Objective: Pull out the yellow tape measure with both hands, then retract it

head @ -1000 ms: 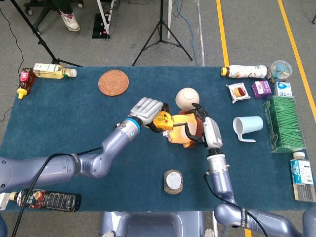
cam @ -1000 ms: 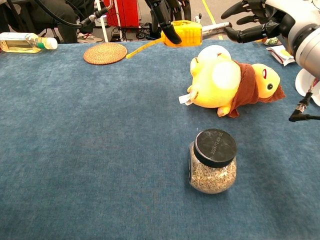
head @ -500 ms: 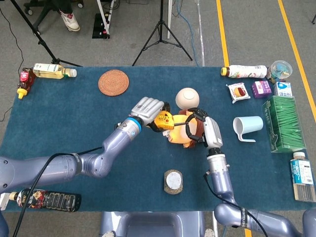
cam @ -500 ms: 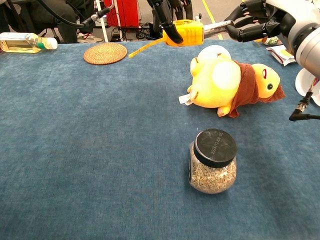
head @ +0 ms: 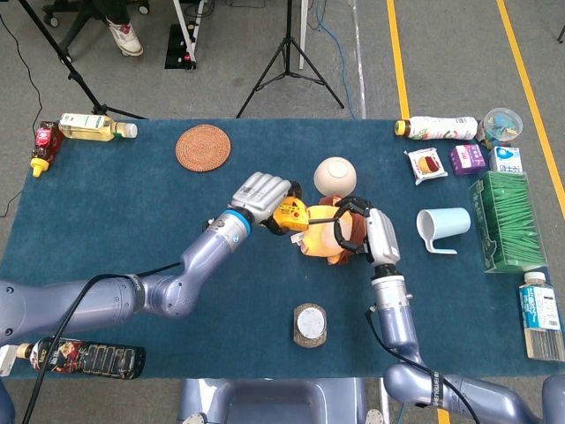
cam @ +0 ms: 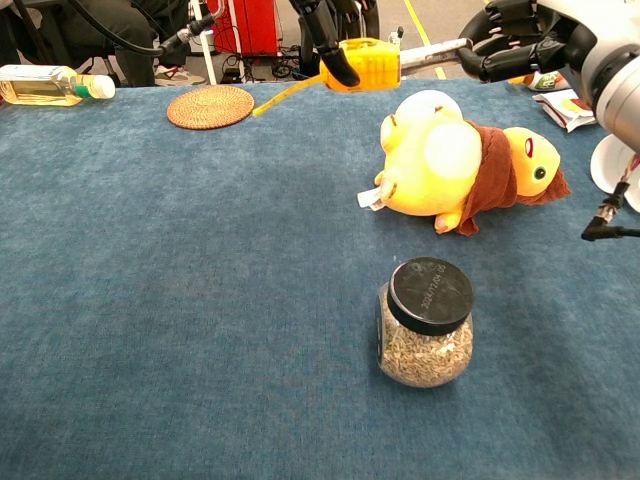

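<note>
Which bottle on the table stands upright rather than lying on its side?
None; the bottles all lie flat.

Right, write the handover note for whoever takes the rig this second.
Left hand: holds the yellow tape measure case up off the table, above the plush toy.
Right hand: fingers closed on the blade end, a short way right of the case.
Done: both hands have their hold; a short stretch of blade shows between them.
Left: draw the hands apart to pull the blade out, then let it retract. The jar stands nearer the robot, out of the way.
</note>
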Action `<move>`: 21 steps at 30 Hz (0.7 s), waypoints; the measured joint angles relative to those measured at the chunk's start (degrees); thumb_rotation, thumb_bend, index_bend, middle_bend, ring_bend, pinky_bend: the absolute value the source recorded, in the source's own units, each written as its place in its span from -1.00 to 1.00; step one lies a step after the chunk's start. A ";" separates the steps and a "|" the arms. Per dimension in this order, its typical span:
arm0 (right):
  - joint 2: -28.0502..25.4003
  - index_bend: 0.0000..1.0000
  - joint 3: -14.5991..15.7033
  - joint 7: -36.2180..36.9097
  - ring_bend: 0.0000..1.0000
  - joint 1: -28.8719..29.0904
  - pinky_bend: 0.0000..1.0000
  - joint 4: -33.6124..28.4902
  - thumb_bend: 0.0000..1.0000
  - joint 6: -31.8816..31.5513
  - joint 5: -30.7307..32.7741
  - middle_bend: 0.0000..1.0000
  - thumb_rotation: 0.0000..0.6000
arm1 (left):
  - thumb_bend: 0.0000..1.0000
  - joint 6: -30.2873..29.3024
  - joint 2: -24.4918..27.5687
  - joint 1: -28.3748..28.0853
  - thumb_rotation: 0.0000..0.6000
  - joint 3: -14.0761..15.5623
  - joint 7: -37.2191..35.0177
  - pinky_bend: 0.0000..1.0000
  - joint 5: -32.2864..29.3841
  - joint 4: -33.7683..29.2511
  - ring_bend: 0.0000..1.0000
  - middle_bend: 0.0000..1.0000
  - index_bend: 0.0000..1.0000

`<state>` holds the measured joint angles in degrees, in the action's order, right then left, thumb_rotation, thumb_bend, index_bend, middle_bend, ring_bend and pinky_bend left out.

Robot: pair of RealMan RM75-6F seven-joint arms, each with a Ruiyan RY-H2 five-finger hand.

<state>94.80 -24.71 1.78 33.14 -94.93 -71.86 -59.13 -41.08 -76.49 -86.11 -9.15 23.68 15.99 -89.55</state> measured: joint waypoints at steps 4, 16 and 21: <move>-0.19 0.40 0.00 0.15 -0.43 -0.18 -0.41 -0.03 0.15 -0.01 0.07 -0.26 1.00 | -0.48 -0.32 0.41 0.44 1.00 0.22 0.03 -0.20 0.41 -0.38 -0.31 -0.11 0.10; -0.98 0.42 0.07 1.11 -0.42 -1.06 -0.40 -0.31 0.15 -0.22 0.05 -0.25 1.00 | -0.48 -1.72 2.36 2.89 1.00 1.00 -0.44 -0.20 2.25 -2.35 -0.31 -0.11 0.10; -1.54 0.42 -0.11 1.60 -0.42 -1.55 -0.40 -0.36 0.15 -0.35 0.24 -0.25 1.00 | -0.48 -2.33 3.56 4.58 1.00 1.51 -1.01 -0.20 3.39 -3.39 -0.31 -0.11 0.10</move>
<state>93.26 -24.82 3.39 31.59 -95.29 -72.20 -58.89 -43.41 -72.93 -81.53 -7.64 22.67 19.38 -92.94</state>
